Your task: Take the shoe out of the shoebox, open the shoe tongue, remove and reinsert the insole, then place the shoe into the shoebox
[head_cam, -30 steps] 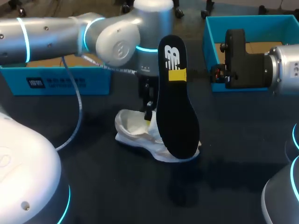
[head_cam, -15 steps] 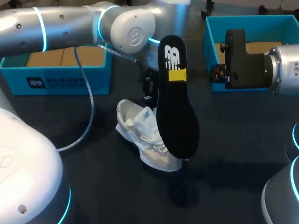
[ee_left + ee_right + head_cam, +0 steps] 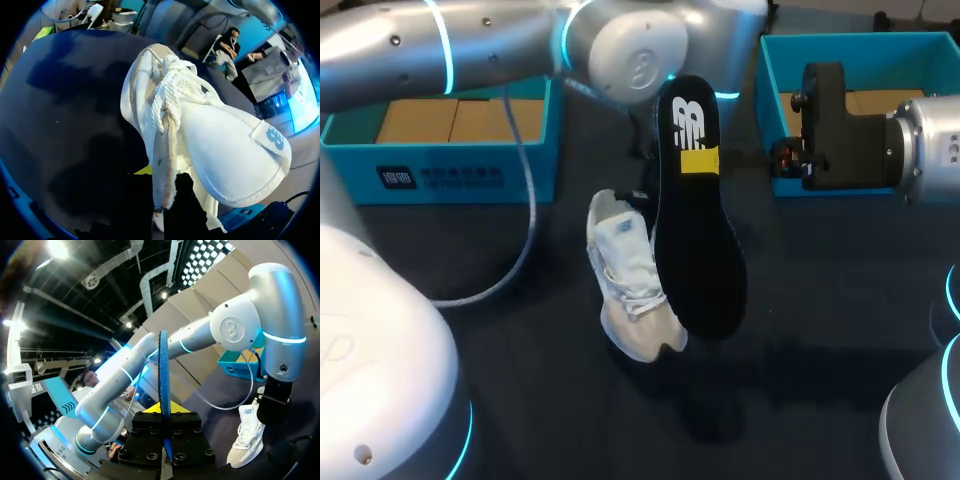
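Two arms meet over our dark desk (image 3: 820,300). Our left gripper (image 3: 162,197) has its fingers pinching the heel collar of the white lace-up shoe (image 3: 632,290). The shoe is held toe-down and seems to rest its toe on the desk. Our right gripper (image 3: 164,416) has its fingers pressed on both faces of the flat black foam insole (image 3: 697,230), held upright just beside the shoe, wide toe end lowest. An open teal cardboard box (image 3: 450,180) sits back left, and a second teal box (image 3: 775,70) back right. We judge reinsertion is the step in hand: turn the shoe's mouth toward the insole, feed the toe end in under the tongue, keep it flat, and let go only once the heel seats
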`<state>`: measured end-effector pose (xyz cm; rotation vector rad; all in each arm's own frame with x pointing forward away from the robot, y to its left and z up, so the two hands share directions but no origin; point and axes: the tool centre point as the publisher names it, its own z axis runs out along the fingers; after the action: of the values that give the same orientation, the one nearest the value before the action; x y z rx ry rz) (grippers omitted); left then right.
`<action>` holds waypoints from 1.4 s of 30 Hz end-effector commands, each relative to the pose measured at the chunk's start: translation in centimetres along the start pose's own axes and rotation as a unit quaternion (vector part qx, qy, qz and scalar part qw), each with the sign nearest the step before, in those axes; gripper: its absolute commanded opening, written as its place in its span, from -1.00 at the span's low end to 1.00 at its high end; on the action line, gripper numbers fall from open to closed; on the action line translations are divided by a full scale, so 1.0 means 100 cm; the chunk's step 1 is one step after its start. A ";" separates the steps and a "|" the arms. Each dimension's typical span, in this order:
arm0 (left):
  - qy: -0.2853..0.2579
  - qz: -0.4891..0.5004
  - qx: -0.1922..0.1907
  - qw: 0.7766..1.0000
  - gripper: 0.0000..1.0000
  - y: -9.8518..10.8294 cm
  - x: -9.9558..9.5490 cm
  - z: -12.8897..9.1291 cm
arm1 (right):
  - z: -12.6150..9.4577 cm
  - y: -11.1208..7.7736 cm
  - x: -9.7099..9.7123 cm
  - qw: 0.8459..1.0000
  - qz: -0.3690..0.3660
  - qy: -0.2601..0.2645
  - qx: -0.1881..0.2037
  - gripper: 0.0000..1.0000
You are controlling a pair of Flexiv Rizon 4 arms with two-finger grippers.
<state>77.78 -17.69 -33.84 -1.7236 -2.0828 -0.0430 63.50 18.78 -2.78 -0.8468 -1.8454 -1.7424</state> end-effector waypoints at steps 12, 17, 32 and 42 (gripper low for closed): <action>0.041 0.069 -0.084 0.993 -1.00 -0.011 -0.028 0.010 | 0.002 -0.001 0.000 1.000 0.000 -0.001 0.000 -1.00; 0.042 0.072 -0.096 0.992 -1.00 -0.014 -0.040 0.018 | 0.002 -0.001 0.000 1.000 0.000 -0.001 0.000 -1.00; 0.048 0.061 -0.103 0.992 -0.01 -0.014 -0.053 0.040 | 0.002 -0.001 0.000 1.000 0.000 -0.001 0.000 -1.00; 0.014 0.062 -0.077 0.995 1.00 -0.009 -0.052 0.009 | 0.002 -0.001 0.000 1.000 0.000 -0.001 0.000 -1.00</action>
<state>76.57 -23.04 -37.80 -1.9190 -1.9777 -0.2304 63.50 18.78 -2.78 -0.8468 -1.8454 -1.7425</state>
